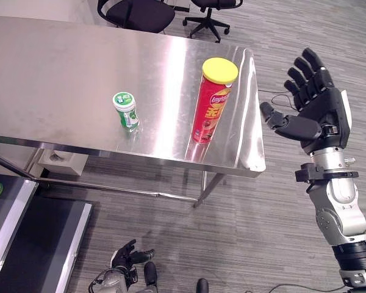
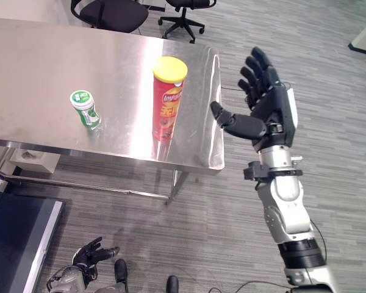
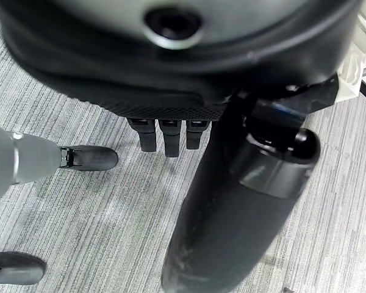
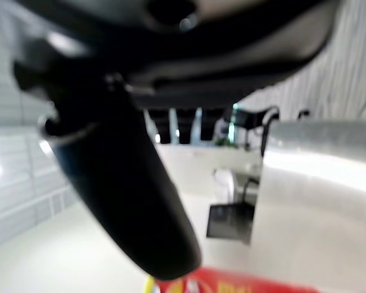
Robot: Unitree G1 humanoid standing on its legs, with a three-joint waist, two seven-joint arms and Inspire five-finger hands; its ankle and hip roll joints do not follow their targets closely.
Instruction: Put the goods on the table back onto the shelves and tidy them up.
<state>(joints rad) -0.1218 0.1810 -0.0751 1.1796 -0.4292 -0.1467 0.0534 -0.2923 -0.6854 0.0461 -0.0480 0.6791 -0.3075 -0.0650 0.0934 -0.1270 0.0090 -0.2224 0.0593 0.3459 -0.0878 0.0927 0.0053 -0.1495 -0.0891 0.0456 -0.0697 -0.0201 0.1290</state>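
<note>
Steel table (image 1: 61, 79) carries an upright chip can (image 1: 212, 104) and small bottle (image 1: 126, 111); right hand (image 1: 314, 107) spread beside it, left hand (image 3: 171, 131) relaxed.

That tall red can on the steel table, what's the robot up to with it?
Nothing is being held yet. The red chip can with a yellow lid stands upright near the right end of the steel table, and a small green bottle stands to its left. The right robot hand is raised beside the table end with fingers spread open, apart from the can, seemingly lining up to grasp it. The left robot hand hangs low over the floor, relaxed.
</note>
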